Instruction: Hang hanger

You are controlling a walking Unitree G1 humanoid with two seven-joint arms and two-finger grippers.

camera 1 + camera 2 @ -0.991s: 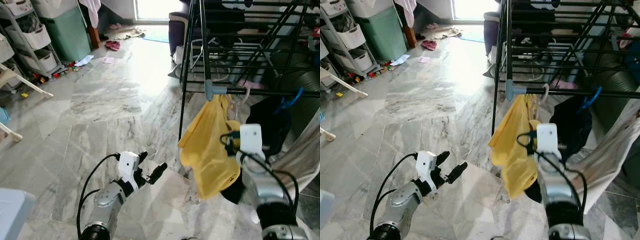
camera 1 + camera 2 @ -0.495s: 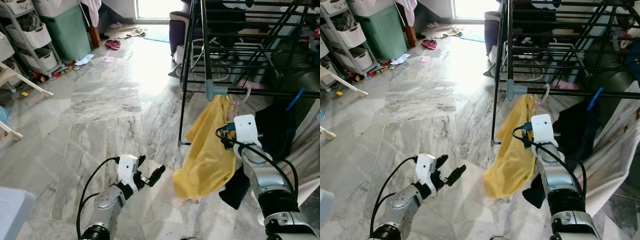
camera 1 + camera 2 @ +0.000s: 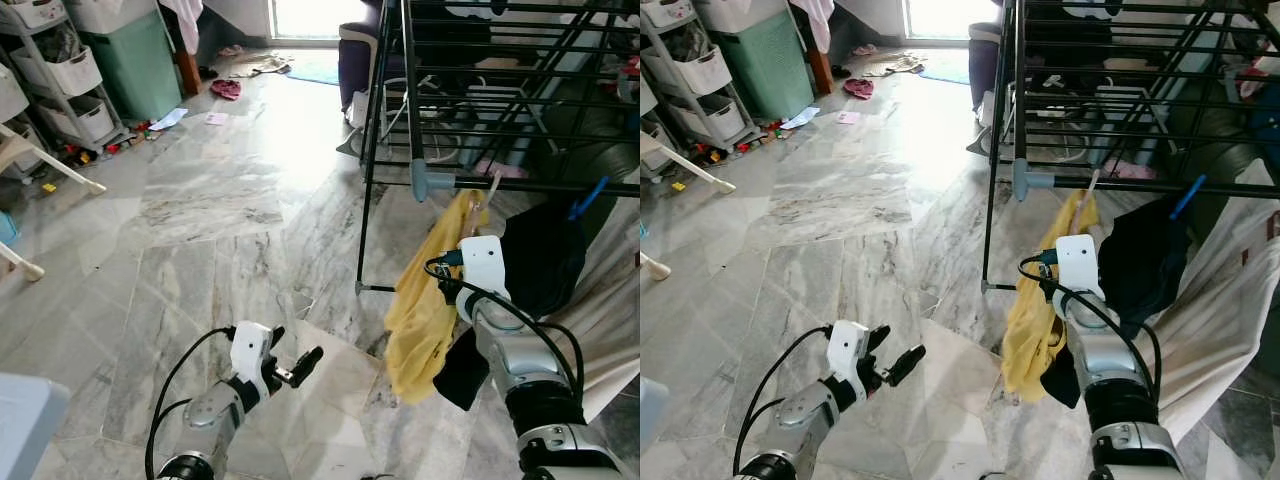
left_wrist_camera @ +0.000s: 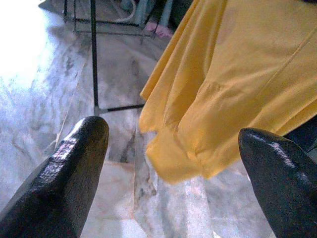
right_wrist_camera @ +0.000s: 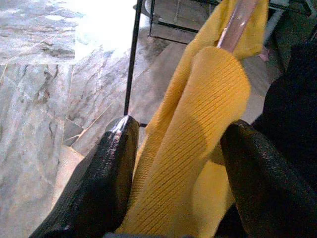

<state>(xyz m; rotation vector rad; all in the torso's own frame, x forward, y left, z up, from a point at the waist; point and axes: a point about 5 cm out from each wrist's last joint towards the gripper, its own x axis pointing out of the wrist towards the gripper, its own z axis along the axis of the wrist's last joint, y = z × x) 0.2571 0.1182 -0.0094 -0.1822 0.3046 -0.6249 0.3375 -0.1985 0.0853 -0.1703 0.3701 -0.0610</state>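
Observation:
A yellow garment (image 3: 430, 300) hangs on a pale hanger whose hook (image 3: 492, 185) sits over the black drying rack's lower rail (image 3: 545, 186). My right arm, with its white wrist housing (image 3: 485, 265), is raised right against the garment. My right gripper (image 5: 179, 124) is open around a fold of the yellow cloth (image 5: 198, 139), and the hanger's neck (image 5: 237, 25) shows just beyond it. My left gripper (image 3: 295, 345) hovers high over the marble floor, open and empty, to the left of the garment's hem (image 4: 198, 148).
A black garment (image 3: 545, 255) and a pale cloth (image 3: 610, 310) hang on the rack beside the yellow one. The rack's upright leg (image 3: 365, 200) stands just left. Shelves with bins (image 3: 60, 80), a green bin (image 3: 135, 60) and scattered clothes (image 3: 225, 90) lie far left.
The yellow garment, flared out to the left half a second ago, is now bunched narrower and still slants down to the left. My left arm has sunk slightly lower.

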